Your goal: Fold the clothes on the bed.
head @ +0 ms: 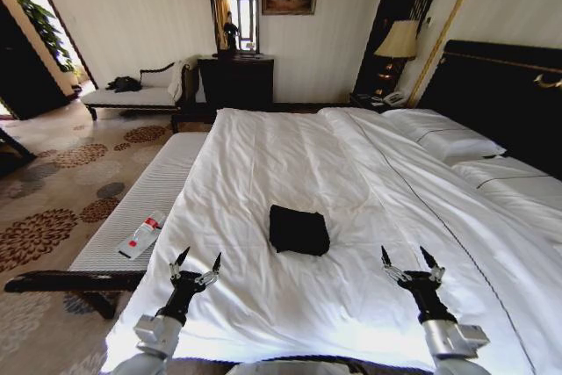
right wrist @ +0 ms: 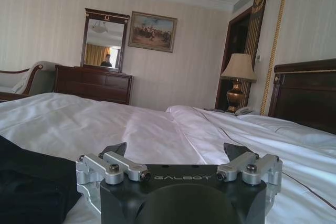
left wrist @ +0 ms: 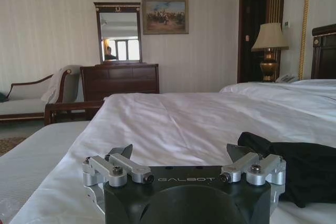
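The black T-shirt (head: pixel 299 229) lies folded into a small rectangle on the white duvet of the bed (head: pixel 290 155), near its foot. The left wrist view has the same dark bundle (left wrist: pixel 299 169) close by; in the right wrist view it is the black cloth (right wrist: pixel 31 184) at the edge. My left gripper (head: pixel 197 263) hovers open over the duvet, nearer me and left of the shirt, holding nothing. My right gripper (head: pixel 407 259) is open too, nearer me and right of the shirt, also with nothing in it.
A pale striped bench (head: pixel 145 208) runs along the bed's left side with a small red and white packet (head: pixel 142 235) on it. Pillows (head: pixel 443 133) and the dark headboard (head: pixel 505 94) are at the right. A dresser (head: pixel 235 81), chaise (head: pixel 140 90) and lamp (head: pixel 398 41) stand far off.
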`<state>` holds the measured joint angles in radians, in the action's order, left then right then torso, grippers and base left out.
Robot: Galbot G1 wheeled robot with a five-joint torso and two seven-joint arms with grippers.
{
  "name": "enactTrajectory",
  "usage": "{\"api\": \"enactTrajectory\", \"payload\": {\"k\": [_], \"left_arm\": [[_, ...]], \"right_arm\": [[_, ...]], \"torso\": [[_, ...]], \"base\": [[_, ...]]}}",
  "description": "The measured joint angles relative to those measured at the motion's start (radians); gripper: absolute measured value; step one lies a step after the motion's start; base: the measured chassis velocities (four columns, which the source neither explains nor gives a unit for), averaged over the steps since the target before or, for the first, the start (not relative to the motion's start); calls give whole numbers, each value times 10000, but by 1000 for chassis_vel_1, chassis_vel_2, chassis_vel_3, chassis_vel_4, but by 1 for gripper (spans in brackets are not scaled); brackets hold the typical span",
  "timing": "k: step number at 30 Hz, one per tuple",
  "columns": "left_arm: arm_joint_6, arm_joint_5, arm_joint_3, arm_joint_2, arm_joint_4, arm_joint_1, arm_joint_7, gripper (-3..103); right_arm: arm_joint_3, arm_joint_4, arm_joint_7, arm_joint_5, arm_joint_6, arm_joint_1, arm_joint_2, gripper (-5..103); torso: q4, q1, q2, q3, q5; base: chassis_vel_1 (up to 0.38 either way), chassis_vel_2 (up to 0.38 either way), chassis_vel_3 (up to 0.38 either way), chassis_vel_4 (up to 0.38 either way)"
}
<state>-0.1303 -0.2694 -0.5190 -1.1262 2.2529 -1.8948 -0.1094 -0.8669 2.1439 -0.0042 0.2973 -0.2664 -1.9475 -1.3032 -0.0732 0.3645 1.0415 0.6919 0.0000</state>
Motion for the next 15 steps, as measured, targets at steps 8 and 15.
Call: {"api": "enactTrajectory", "payload": {"k": [8, 15], "left_arm": [[-222, 113, 87, -57, -243, -223, 114, 100], [-231, 235, 102, -89, -267, -346, 133, 100]], "right_arm": [[-177, -302, -29, -248, -386, 367, 3, 100], [-189, -291, -28, -147, -384, 509, 21, 100]], "torso": [[0, 0, -1, 0, 0], [0, 0, -1, 0, -1]], "base": [[0, 0, 0, 0], [0, 0, 0, 0]]}}
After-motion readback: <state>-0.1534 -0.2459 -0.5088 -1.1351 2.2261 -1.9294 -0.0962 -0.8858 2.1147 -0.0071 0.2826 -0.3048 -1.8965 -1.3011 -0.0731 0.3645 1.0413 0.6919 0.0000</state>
